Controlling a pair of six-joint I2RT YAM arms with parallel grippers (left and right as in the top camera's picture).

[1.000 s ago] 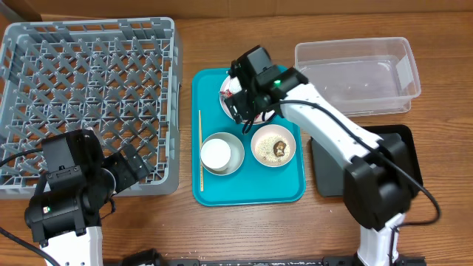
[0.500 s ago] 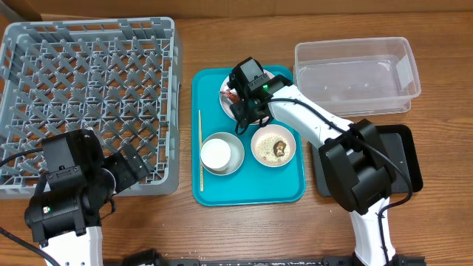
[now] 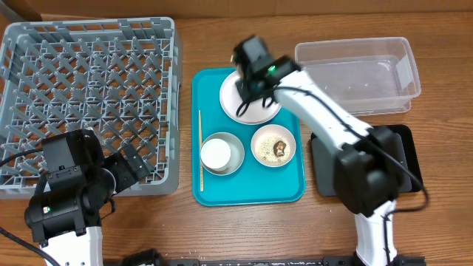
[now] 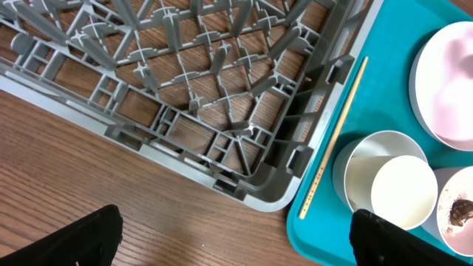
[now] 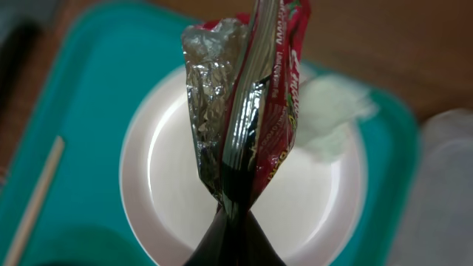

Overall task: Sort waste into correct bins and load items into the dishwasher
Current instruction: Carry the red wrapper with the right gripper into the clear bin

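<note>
One waste piece lifted: right gripper (image 5: 235, 240) pinches wrapper (image 5: 247, 111) above plate (image 5: 166, 177); tissue (image 5: 332, 114) at plate's two o'clock; left gripper (image 4: 236, 240) spread. Unfilled: tub (image 3: 355, 74), dish rack (image 3: 89, 74). Remainder pending.

R arm reaches far fwd, wrist angled down; right hand (image 5: 233, 235) pinched tight on the red-and-silver wrapper (image 5: 247, 111); L arm folded near its base; left hand (image 4: 236, 236) raised, fingers (image 4: 81, 240) spread wide apart.
</note>
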